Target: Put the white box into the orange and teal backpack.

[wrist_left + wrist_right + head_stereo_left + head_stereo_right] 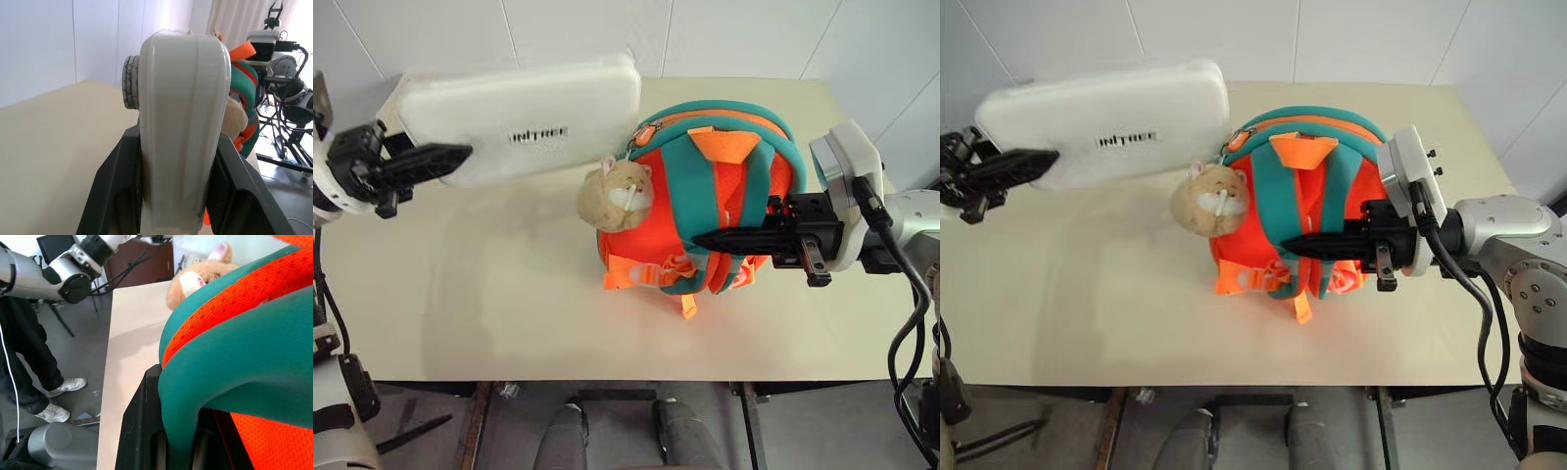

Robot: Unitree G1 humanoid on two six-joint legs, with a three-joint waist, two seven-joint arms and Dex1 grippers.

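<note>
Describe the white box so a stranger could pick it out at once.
Start at the cream table and find the orange and teal backpack on it. Left of the backpack, held in the air by the left gripper, is the white box: flat, round-cornered, small dark lettering.

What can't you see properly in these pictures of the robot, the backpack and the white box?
- Whether the orange and teal backpack is unzipped: head views show its strap side only.
- Left pincer holds the white box; the box blocks the middle of the left wrist view, hiding its lettering.
- Right pincer is shut on a teal strap; the strap hides its tips in the right wrist view.
- The plush hamster: how it attaches is hidden.
</note>
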